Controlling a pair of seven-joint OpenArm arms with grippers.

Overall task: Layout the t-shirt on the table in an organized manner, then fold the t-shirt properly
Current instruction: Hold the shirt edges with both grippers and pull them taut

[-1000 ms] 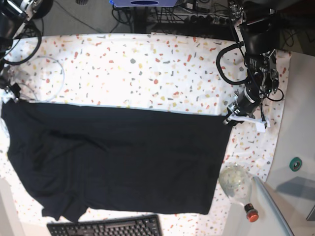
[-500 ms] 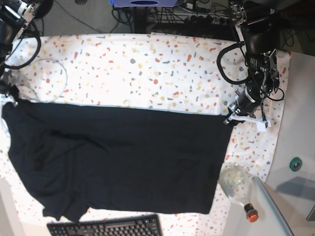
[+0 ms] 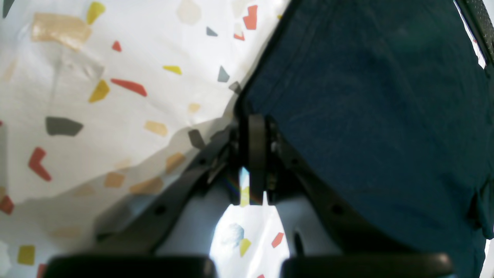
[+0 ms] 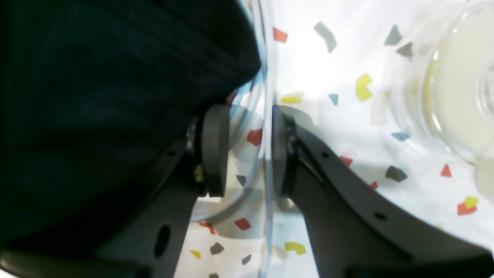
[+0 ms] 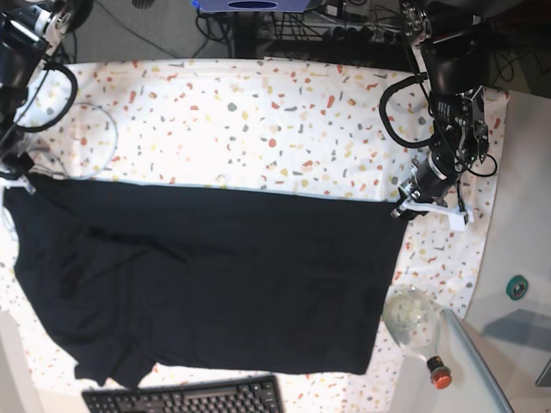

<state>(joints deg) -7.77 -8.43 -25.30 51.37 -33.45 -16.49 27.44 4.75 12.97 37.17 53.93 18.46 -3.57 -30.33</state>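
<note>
Across the surface [image 5: 258, 120] the black t-shirt [image 5: 207, 275] lies spread. Left gripper [image 3: 252, 127] is clamped on its corner hem; right gripper [image 4: 245, 150] stands half-parted, pinching nothing, a clear tube [image 4: 266, 77] between. Closing now risks catching tube, not fabric.

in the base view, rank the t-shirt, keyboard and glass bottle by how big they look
1. t-shirt, by far the largest
2. keyboard, though the frame's bottom edge cuts it off
3. bottle, smallest
</note>
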